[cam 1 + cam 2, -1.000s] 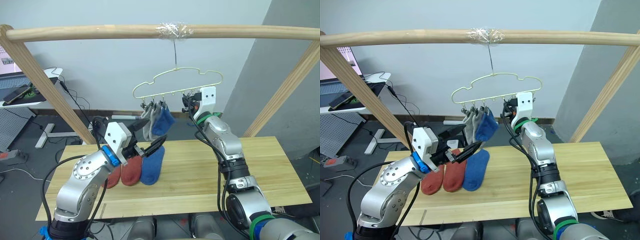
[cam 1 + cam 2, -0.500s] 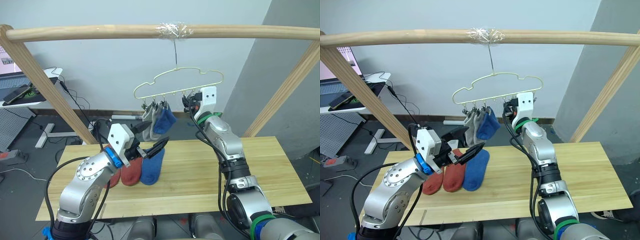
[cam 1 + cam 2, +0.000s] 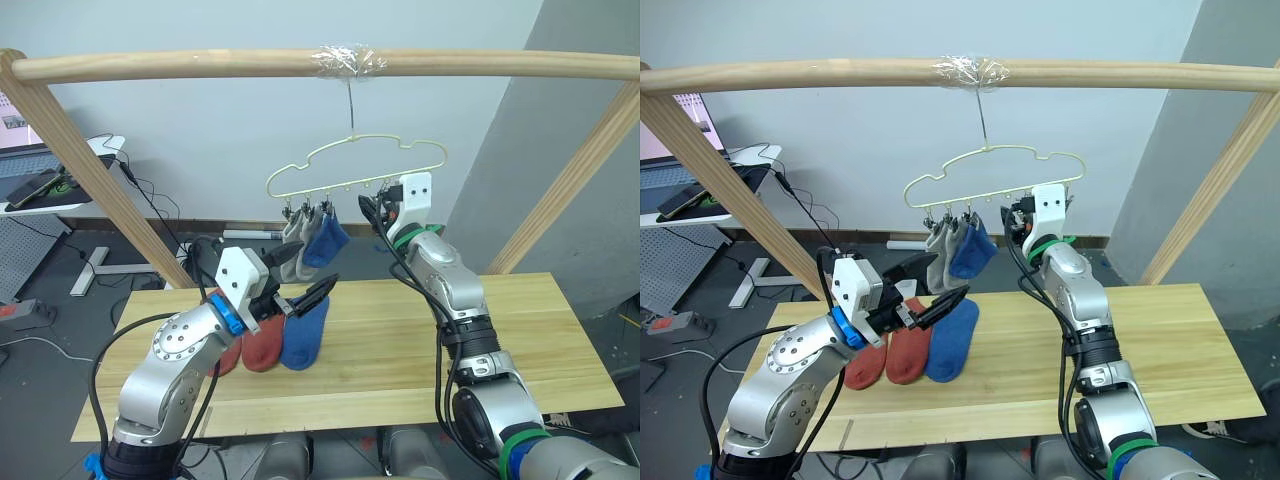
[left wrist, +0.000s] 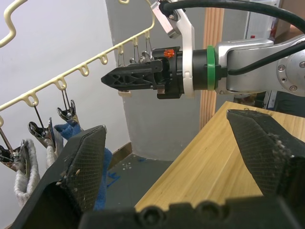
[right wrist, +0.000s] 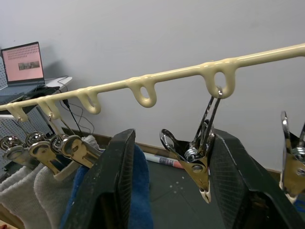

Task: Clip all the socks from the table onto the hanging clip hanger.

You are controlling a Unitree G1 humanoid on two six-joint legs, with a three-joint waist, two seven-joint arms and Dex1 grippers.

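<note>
Three socks lie side by side near the left end of the table (image 3: 420, 345), a wide top of pale wooden planks: two rust-red socks (image 3: 262, 342) and, just to their right, a blue sock (image 3: 303, 335), all pointing toward the front edge. Above the table a round wooden pole (image 3: 200, 64) carries the clip hanger (image 3: 352, 168), a thin yellow-green wire bent into a cloud outline, with small metal clips along its lower bar. Three more socks hang bunched from the clips at its left end: two light grey socks (image 3: 293, 240) and a second blue one (image 3: 325, 238). The left arm is bent over the left part of the table, and the left gripper (image 3: 300, 290) hovers above the lying socks with its black fingers spread wide and nothing between them. The right arm reaches up from the front edge, and the right gripper (image 4: 112, 80) sits at the hanger's lower bar, its fingers parted on either side of an empty clip (image 5: 198, 152) without pressing it.
</note>
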